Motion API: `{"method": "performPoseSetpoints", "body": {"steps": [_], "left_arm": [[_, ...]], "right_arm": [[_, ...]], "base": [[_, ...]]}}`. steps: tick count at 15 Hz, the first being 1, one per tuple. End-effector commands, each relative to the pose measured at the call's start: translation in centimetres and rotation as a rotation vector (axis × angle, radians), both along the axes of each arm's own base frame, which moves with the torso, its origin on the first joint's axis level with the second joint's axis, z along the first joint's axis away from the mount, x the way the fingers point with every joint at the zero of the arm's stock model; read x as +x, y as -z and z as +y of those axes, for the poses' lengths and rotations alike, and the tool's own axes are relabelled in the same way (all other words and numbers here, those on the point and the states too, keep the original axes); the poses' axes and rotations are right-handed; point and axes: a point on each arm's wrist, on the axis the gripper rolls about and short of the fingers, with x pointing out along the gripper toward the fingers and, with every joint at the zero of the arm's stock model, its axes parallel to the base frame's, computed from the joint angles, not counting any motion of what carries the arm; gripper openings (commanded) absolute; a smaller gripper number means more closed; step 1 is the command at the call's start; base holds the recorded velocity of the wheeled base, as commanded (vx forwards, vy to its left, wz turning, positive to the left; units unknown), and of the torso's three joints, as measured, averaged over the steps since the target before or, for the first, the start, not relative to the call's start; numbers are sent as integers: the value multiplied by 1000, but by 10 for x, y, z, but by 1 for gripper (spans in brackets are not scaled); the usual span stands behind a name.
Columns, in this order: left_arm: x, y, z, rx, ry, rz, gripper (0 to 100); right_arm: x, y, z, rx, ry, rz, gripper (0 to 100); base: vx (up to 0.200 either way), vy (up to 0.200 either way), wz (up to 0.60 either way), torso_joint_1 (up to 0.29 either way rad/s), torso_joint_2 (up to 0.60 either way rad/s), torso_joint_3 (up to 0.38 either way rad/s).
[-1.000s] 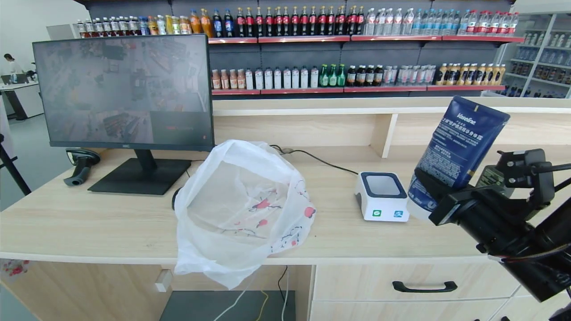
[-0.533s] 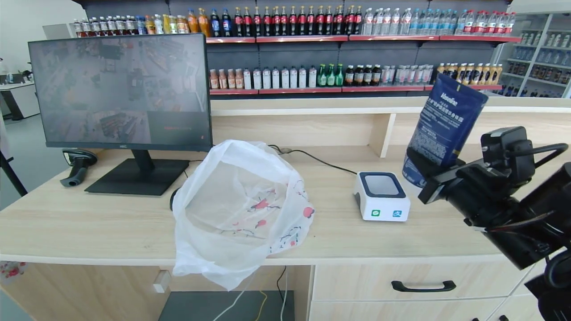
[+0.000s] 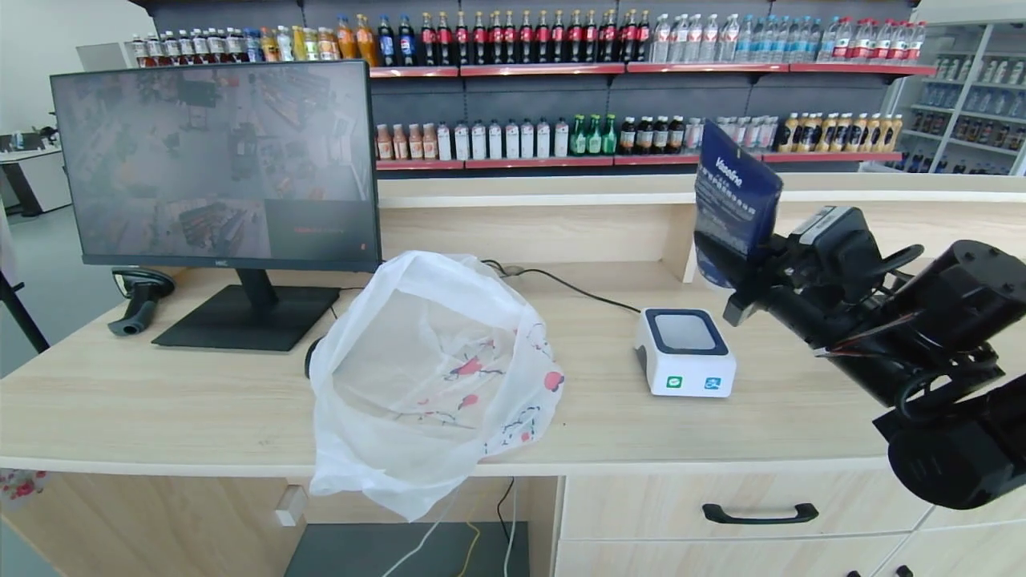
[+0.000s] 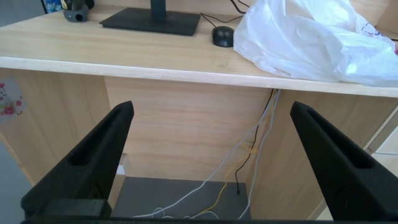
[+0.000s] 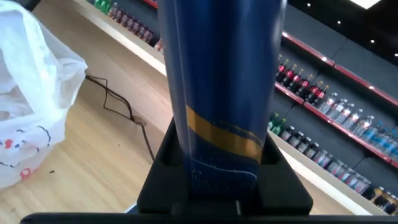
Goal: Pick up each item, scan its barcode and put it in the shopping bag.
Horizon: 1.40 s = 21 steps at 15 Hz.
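Observation:
My right gripper (image 3: pixel 741 276) is shut on a dark blue refill pouch (image 3: pixel 733 204), held upright in the air above and just right of the white barcode scanner (image 3: pixel 685 353) on the counter. In the right wrist view the blue pouch (image 5: pixel 221 81) with a gold band stands between the fingers (image 5: pixel 163 149). The white shopping bag (image 3: pixel 433 369) with red flower print lies open on the counter's front edge, left of the scanner. My left gripper (image 4: pixel 211 155) hangs open just above the counter edge, in front of the wooden panel, with nothing between its fingers.
A monitor (image 3: pixel 216 164) stands at the back left, with a handheld scanner (image 3: pixel 140 300) beside it and a mouse (image 4: pixel 222 37) behind the bag. A cable (image 3: pixel 561 284) runs across the counter (image 3: pixel 160 401). Drink shelves (image 3: pixel 625 72) line the back wall. A drawer handle (image 3: pixel 761 513) sits below.
My right arm has carried the pouch up and to the left, from right of the scanner to above its right side, and turned it partly. The head view shifted slightly at first.

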Motion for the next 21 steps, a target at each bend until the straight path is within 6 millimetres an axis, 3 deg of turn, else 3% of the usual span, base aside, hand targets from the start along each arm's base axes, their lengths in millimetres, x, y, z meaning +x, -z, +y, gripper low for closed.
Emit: {"method": "performPoseSetpoints", "body": {"steps": [1, 8, 12, 21], "left_arm": [[0, 0, 0, 0, 0, -1, 100], [0, 0, 0, 2, 0, -3, 100], [0, -1, 0, 2, -4, -12, 100], [0, -1, 0, -1, -3, -11, 100]], "right_arm": [[4, 10, -9, -38, 29, 18, 0], [16, 36, -9, -278, -117, -48, 0], [24, 41, -21, -333, -145, -75, 0], [30, 54, -25, -380, -210, -79, 0]], "base": [[0, 0, 0, 0, 0, 0], [0, 0, 0, 0, 0, 0], [0, 0, 0, 0, 0, 0], [0, 0, 0, 0, 0, 0]]}}
